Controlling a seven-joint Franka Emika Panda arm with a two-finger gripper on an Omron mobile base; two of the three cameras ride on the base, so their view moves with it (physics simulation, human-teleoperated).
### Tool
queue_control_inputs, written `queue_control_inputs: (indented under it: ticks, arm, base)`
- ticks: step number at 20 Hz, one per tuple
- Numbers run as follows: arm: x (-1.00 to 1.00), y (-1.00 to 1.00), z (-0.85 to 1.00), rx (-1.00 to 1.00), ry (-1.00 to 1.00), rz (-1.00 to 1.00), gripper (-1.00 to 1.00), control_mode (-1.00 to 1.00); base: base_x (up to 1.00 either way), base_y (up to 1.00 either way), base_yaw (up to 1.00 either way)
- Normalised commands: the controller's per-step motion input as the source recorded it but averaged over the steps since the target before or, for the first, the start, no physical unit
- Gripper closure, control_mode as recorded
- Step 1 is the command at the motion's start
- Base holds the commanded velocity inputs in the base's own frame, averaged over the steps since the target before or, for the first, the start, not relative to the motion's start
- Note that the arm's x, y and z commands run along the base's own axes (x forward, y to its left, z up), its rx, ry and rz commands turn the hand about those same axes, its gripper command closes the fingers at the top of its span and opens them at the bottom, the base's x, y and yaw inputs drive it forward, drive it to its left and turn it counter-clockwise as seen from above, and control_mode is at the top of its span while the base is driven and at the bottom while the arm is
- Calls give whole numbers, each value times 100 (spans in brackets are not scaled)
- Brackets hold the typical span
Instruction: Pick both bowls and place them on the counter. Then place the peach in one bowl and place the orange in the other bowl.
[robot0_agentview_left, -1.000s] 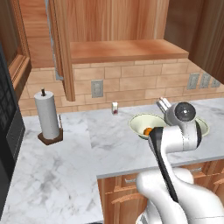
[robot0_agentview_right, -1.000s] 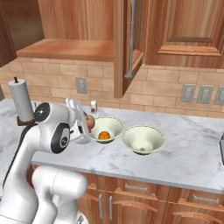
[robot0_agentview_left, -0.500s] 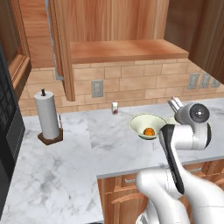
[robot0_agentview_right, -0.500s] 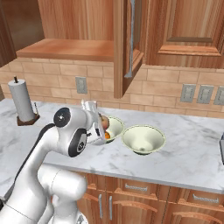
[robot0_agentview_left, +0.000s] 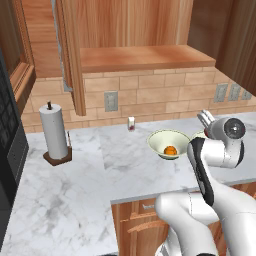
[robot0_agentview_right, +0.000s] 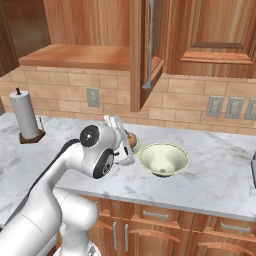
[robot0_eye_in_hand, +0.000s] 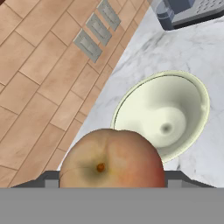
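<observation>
- the gripper (robot0_agentview_right: 131, 141) holds the peach (robot0_eye_in_hand: 113, 158) between its jaws, which stand wide around the fruit; the peach's dimple faces the hand camera.
- just past the peach, on the far side from the hand, sits the empty bowl (robot0_eye_in_hand: 168, 114) on the counter (robot0_eye_in_hand: 205, 57); its pale inside is bare, with a small dark spot at the bottom.
- on the gripper's other side, away from the empty bowl, the second bowl (robot0_agentview_left: 168, 143) holds the orange (robot0_agentview_left: 170, 150), which rests at its bottom.
- both bowls are round, cream-white, with flared rims, and stand upright near each other on the counter.
- the counter is white marble with grey veins, above light wooden cabinets (robot0_agentview_right: 165, 231).
- behind the gripper runs a tan brick backsplash (robot0_agentview_right: 190, 102) with grey wall outlets (robot0_eye_in_hand: 97, 27).
- beyond the orange bowl, by the wall, stands a small white bottle (robot0_agentview_left: 131, 123).
- well off on that side a paper towel roll (robot0_agentview_left: 53, 132) stands upright on a dark wooden base.
- a brown wooden shelf (robot0_agentview_left: 145, 56) and wooden upper cabinets (robot0_agentview_right: 215, 35) hang above the backsplash.
- past the empty bowl, at the counter's far end, part of a grey appliance (robot0_eye_in_hand: 192, 11) shows.
</observation>
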Motion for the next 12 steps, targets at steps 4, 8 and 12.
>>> queue_control_inputs:
  ticks: [4, 8, 12]
  arm:
    - [25, -33, -12, 0, 0, 0, 100, -100]
    - [20, -31, -13, 0, 0, 1, 100, -100]
    - [16, -26, -14, 0, 2, 3, 100, -100]
  base:
    - [0, 0, 0]
    - [0, 0, 0]
    - [0, 0, 0]
